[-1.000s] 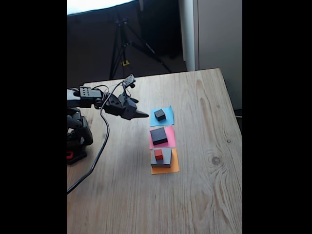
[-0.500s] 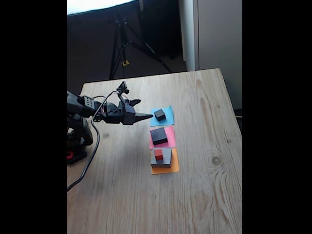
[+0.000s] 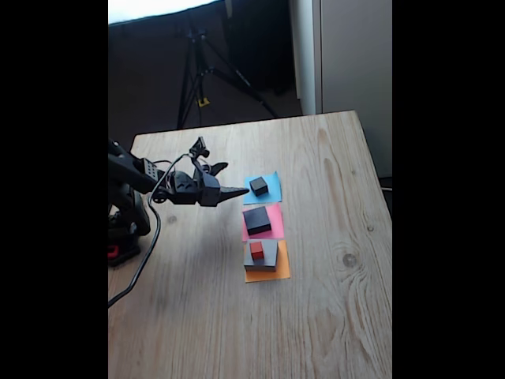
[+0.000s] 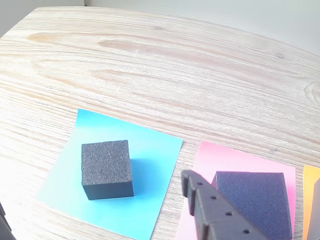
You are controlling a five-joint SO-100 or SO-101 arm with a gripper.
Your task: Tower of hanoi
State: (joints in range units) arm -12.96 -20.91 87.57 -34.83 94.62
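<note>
Wooden table (image 3: 331,316) across the fixed view, a tripod (image 3: 207,71) standing in the dark upper left behind it, a black cable (image 3: 150,253) trailing down the left edge. Three paper squares in a column at centre: blue paper (image 3: 270,180) on top, pink paper (image 3: 274,225) in the middle, orange paper (image 3: 272,272) at the bottom. Nothing lying between tool and blocks, just bare wood.

Gripper (image 3: 230,185) hanging left of centre, tips aimed right at the blue square, just short of its edge. Spread or pressed together: cannot tell. One finger (image 4: 210,210) poking in at bottom centre of the wrist view, overlapping the pink paper's left edge.

Small black cube (image 3: 258,185) on blue, just right of the tips. Medium black block (image 3: 256,219) on pink, lower right of the gripper. Large grey block (image 3: 268,254) on orange, tiny red cube (image 3: 256,250) sitting on it, further down.
</note>
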